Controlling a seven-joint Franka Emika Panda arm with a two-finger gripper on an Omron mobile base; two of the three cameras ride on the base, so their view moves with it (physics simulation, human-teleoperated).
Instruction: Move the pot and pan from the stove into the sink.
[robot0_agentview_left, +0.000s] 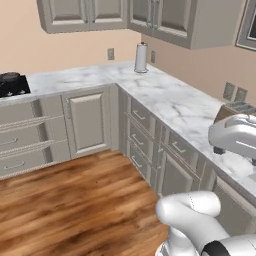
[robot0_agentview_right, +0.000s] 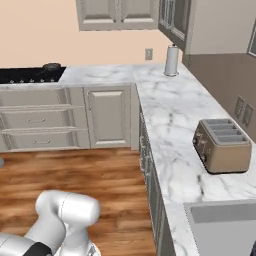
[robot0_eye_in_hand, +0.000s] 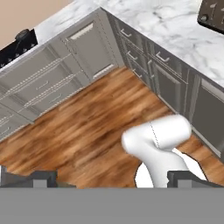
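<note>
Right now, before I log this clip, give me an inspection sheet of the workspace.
Surface: white marble L-shaped counter over grey cabinets.
Job's things: stove at far left with a dark pan on it; pot not made out; sink at near right.
Clutter: toaster, paper towel roll.
Grippers: gripper open, holding nothing, over the wood floor.
Cables: nothing seen.
Surroundings: upper cabinets, wall outlets.

A white marble counter (robot0_agentview_left: 170, 97) runs along two walls and turns at the corner, above grey cabinets and drawers (robot0_agentview_left: 87, 122). At the far left edge sits the black stove (robot0_agentview_left: 14, 87) with a dark round pan (robot0_agentview_left: 10, 78) on it. A paper towel roll (robot0_agentview_left: 141, 57) stands upright near the corner. A toaster (robot0_agentview_left: 235, 111) sits at the right, partly hidden by the white arm (robot0_agentview_left: 235, 135). The wooden floor (robot0_agentview_left: 75, 200) fills the foreground.
</note>
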